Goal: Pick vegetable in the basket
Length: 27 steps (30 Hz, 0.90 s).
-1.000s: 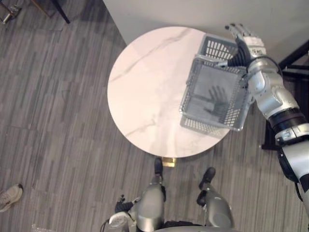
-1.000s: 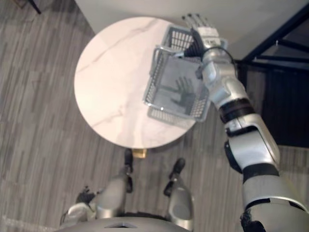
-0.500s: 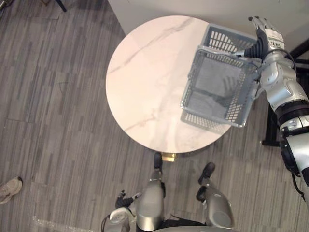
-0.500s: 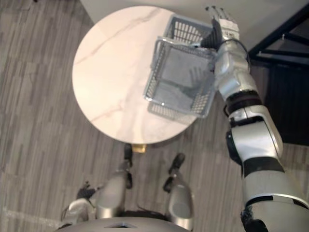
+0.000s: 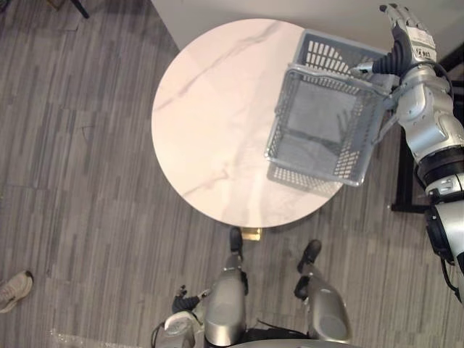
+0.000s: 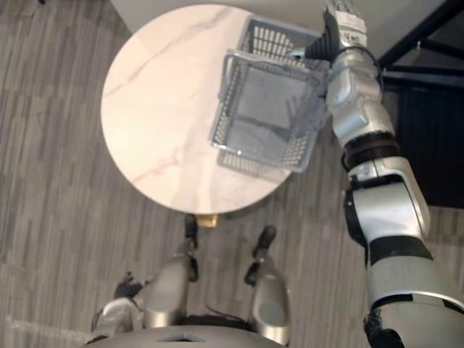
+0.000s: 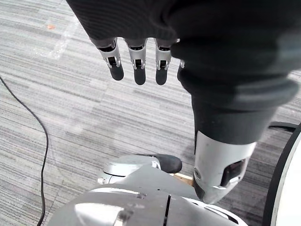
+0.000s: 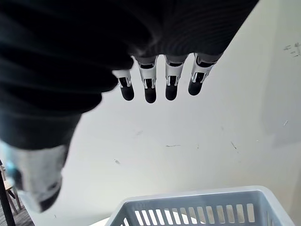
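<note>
On the far right part of the round marble table (image 5: 217,123), a grey mesh basket (image 5: 330,56), its floor visible through the open top, with nothing distinguishable inside. Basket's near right corner at or just past the table's right edge; set down on the top. Directly beside the basket's far right corner, the right hand (image 5: 407,40), arm reaching in from the right, fingers straight and released in the wrist view, pointing toward the white wall (image 5: 290,9); thumb in the air above the basket, clear of its rim. Left and near parts of the table top bare, giving open room on that side. Far edge of the table close to the wall; right edge near a black metal frame (image 6: 417,70), with the right forearm between frame and basket. Left hand (image 7: 136,59) low at the robot's side, fingers straight and loose above the grey striped floor (image 5: 80,181). Near left, well apart from the table, a person's shoe (image 5: 14,285).
</note>
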Available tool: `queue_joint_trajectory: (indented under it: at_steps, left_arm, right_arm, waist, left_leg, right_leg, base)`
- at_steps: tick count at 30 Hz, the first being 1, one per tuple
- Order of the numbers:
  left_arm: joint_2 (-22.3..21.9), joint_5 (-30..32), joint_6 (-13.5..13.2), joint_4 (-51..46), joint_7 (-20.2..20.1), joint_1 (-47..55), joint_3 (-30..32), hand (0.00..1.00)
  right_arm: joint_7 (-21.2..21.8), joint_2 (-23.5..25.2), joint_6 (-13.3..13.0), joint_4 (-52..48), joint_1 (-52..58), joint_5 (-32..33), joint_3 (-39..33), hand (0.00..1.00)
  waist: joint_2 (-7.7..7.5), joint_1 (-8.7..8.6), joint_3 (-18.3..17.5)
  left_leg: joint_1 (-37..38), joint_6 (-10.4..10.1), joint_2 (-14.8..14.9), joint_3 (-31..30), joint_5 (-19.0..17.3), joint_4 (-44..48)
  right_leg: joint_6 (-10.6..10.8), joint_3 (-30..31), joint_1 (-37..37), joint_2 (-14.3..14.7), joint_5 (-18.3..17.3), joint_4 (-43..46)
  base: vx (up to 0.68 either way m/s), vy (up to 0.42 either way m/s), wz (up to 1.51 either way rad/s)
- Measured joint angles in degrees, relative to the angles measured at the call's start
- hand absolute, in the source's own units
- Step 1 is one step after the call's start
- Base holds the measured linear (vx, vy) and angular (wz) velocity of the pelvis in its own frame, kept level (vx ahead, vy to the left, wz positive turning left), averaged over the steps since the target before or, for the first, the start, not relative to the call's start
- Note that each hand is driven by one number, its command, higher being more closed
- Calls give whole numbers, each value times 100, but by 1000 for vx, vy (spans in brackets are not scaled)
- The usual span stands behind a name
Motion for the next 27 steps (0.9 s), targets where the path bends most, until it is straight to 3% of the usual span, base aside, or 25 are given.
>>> queue_joint_trajectory:
  at_steps: [19,27]
  left_arm:
    - [2,6,-1,4,42,3,13,0]
    - [1,3,-10,3,46,-6,-39,0]
  right_arm:
    - [74,-9,-71,-454,606,-21,457,0]
    - [64,-8,-45,108,492,-19,433,0]
  waist:
    - [0,-60,0]
    - [18,18,18]
  left_leg:
    - [5,-7,12,3,5,0]
    - [-42,-5,9,-25,6,0]
  right_leg:
    - [0,11,0,10,0,1]
    - [0,-15,-22,9,0,0]
  base:
    - [0,0,0]
    - [0,0,1]
